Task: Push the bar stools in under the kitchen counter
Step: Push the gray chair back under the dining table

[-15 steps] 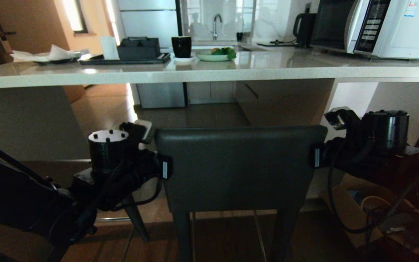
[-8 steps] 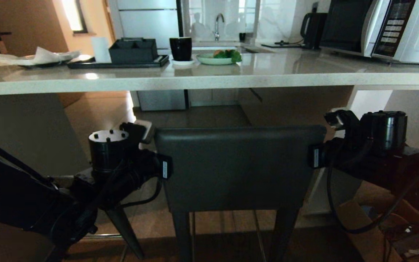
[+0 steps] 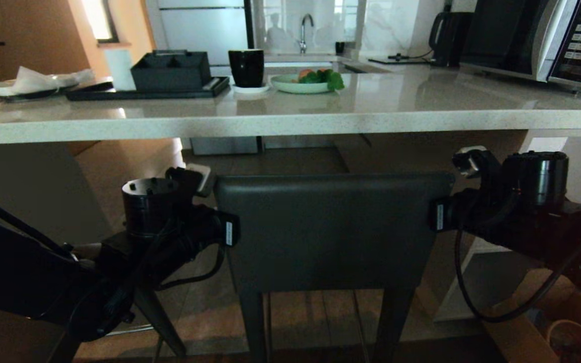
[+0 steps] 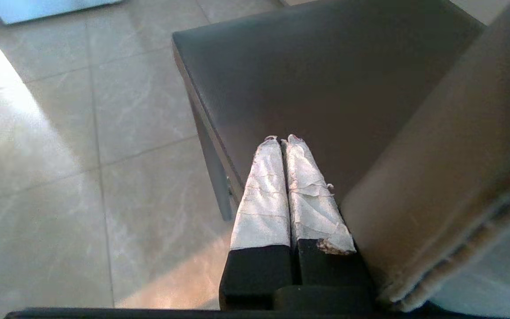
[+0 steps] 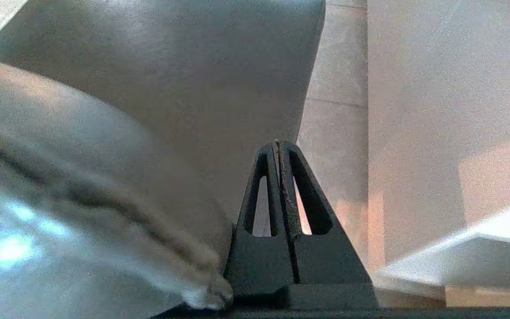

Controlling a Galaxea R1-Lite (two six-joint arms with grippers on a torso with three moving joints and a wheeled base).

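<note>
A tall bar stool with a dark grey leather back and slim dark legs [image 3: 331, 229] stands right in front of the robot; its back sits lower than the long pale speckled stone kitchen counter [image 3: 290, 118], close to the counter's front edge; the black left gripper [image 4: 285, 141] lies along the left side of the stool's back, its two white-wrapped fingers [image 4: 264, 195] pressed tight together with nothing between them; the black right gripper [image 5: 278, 144] lies along the right side of the back, its two fingers squeezed together too, holding nothing; on the counter top stand a black cup [image 3: 246, 68], a pale plate with green food [image 3: 306, 83], a black tray with a black box [image 3: 149, 88] and a silver microwave oven [image 3: 537, 40].
</note>
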